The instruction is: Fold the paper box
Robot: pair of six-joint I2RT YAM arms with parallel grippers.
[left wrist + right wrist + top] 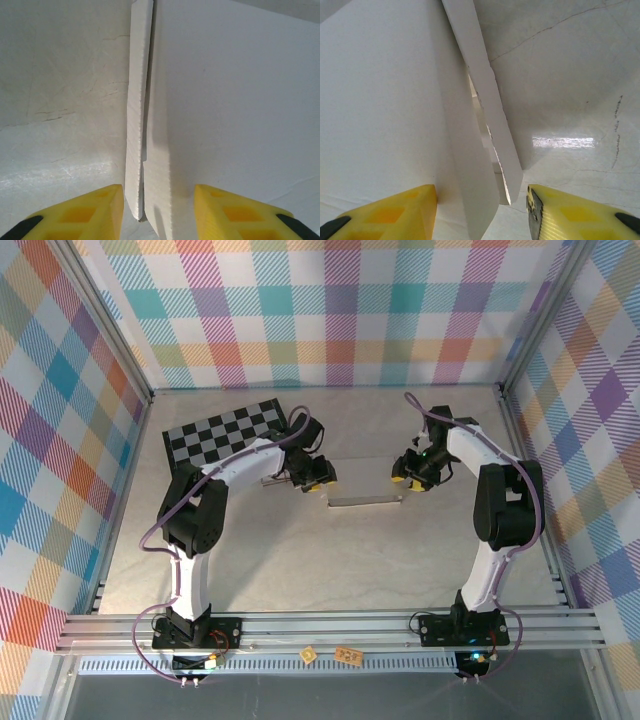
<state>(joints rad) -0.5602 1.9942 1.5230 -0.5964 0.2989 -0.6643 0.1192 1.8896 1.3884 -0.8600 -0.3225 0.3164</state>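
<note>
The paper box lies on the bench at mid-depth, between the two arms. It is to the right of the checkerboard, nearer the arm bases and clear of it. From above it reads as a shallow white rectangle, long side running left to right, with a raised front wall.

Left pincer: positioned at the left end of the box. In the left wrist view, the left pincer straddles the upright card edge of the box. Two card layers stand side by side between the yellow fingers. A clear gap shows between the card and one finger, so the jaws stand apart and do not clamp.

Right pincer: positioned at the right end of the box. In the right wrist view, the right pincer brackets a splayed pair of flaps on the box. The card fills nearly the whole space between the fingers. They do not press on it.
</note>
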